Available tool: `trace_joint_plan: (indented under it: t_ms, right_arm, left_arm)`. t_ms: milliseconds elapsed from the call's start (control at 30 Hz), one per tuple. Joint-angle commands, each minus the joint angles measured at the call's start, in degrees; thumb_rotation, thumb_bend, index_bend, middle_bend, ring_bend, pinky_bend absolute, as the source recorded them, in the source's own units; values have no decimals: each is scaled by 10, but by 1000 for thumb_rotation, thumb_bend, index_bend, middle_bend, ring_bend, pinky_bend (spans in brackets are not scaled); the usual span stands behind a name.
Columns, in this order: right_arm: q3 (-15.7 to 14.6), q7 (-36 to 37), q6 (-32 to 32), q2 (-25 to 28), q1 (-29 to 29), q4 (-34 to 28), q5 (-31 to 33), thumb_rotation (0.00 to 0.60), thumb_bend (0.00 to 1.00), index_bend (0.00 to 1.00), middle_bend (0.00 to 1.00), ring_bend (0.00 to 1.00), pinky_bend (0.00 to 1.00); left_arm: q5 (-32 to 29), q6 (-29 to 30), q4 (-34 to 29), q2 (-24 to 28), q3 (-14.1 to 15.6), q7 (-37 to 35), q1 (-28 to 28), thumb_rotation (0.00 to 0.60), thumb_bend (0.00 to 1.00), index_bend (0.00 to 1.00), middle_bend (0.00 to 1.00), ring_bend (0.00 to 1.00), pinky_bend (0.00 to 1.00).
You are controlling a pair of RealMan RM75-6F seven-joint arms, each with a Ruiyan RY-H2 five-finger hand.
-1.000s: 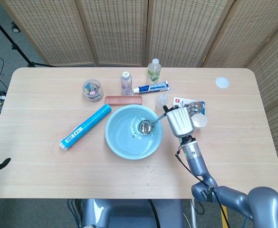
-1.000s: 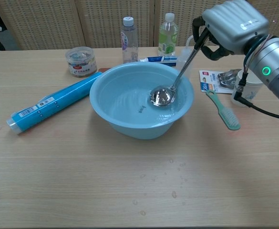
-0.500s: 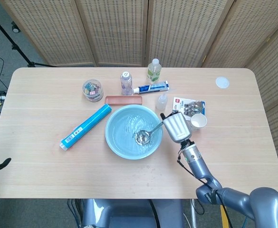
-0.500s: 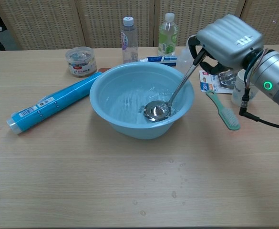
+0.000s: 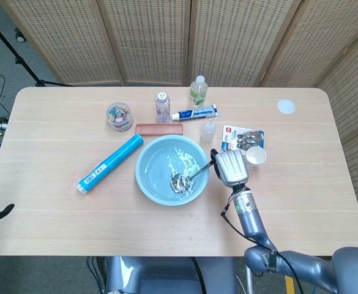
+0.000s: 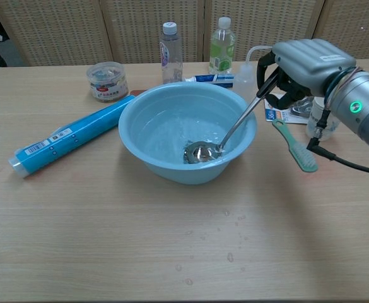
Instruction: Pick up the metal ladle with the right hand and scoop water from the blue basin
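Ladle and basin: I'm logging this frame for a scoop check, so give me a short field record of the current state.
right hand: grips the ladle's handle, beside the basin's right rim
metal ladle: bowl down in the water, handle slanting up to the right
blue basin: upright on the table, holds rippled water
left hand: only a black fingertip in view, at the left edge
green brush: flat on the table, right of the basin
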Motion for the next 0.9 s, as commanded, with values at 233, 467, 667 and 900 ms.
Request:
trace_joint_plan:
  t_ms: [233, 467, 667, 900]
  right_arm:
    - [30, 55, 8, 16, -22, -41, 29, 600, 1000, 810, 969, 1000, 1000]
    - [47, 107, 19, 23, -35, -54, 34, 600, 1000, 810, 969, 1000, 1000]
    - [58, 142, 31, 29, -41, -61, 25, 600, 1000, 810, 969, 1000, 1000]
    - [67, 161, 42, 35, -44, -74, 23, 600, 1000, 810, 969, 1000, 1000]
  left_arm:
    - [2, 1, -1, -1, 1, 2, 0, 600, 159, 0, 0, 0, 0]
    - [3, 1, -2, -1, 2, 4, 1, 600, 160, 0, 0, 0, 0]
    - [3, 2, -3, -1, 2, 5, 1, 600, 160, 0, 0, 0, 0]
    - [4, 4, -4, 0, 2, 3, 2, 600, 160, 0, 0, 0, 0]
